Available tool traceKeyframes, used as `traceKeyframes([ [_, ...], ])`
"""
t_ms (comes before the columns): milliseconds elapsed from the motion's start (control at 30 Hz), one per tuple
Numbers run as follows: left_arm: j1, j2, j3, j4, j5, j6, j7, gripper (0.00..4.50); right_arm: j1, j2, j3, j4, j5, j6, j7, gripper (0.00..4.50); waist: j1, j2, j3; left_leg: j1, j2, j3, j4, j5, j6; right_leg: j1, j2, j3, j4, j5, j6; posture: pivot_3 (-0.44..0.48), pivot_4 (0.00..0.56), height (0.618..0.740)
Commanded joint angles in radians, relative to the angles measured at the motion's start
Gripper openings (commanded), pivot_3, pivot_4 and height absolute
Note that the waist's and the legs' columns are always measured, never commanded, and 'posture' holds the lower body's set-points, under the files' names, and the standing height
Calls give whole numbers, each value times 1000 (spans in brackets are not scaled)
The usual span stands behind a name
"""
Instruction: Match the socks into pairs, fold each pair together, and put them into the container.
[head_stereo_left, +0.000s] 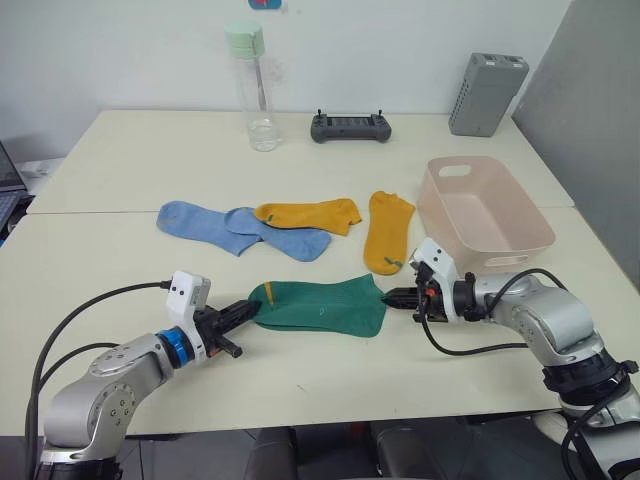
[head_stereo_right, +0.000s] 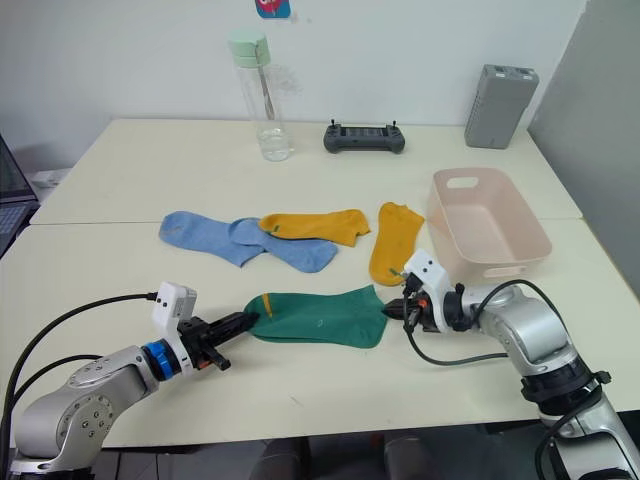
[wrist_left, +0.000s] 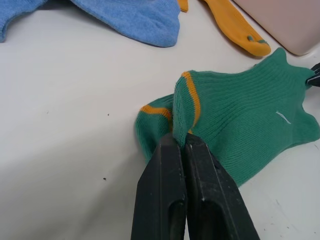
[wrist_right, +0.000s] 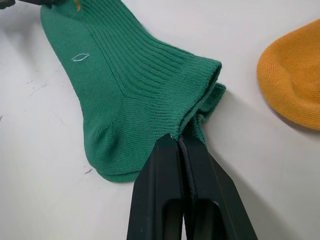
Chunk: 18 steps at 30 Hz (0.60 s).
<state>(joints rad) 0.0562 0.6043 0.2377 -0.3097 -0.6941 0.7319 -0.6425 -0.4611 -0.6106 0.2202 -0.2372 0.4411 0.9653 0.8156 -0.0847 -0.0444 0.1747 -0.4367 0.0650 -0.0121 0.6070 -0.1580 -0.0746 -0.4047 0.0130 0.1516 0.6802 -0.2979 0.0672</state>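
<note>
Robotics lab or office, plain white wall, pale tables, drone-style remote controller, grey box, laptop edge

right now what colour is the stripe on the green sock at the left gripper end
Mustard-yellow, across the green sock beside the left gripper; clearest in the left wrist view.

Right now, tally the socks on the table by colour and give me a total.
Green socks: 2, stacked, pinched at opposite ends by the left claw and right claw
Yellow socks: 2
Blue socks: 2
Total: 6
</note>
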Motion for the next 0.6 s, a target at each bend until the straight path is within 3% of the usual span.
traceKeyframes([
  [33, -14, -2, -8, -12, 14, -18, -2, 0, -20, -2, -5, -14, -11, -22, -4, 43, 0, 0, 0, 0, 0, 0, 0, 0, 0, 0, 0, 0, 0, 0, 0, 0, 150, 740],
  [533, -9, 0, -28, -13, 33, -16, -25, 0, -7, -10, 4, -24, -20, -25, 10, 43, 0, 0, 0, 0, 0, 0, 0, 0, 0, 0, 0, 0, 0, 0, 0, 0, 150, 740],
  [600, -5, 2, -24, -15, 31, -15, -28, 445, -2, -7, 2, -24, -25, -29, 4, 0, 0, 0, 0, 0, 0, 0, 0, 0, 0, 0, 0, 0, 0, 0, 0, 0, 150, 740],
])
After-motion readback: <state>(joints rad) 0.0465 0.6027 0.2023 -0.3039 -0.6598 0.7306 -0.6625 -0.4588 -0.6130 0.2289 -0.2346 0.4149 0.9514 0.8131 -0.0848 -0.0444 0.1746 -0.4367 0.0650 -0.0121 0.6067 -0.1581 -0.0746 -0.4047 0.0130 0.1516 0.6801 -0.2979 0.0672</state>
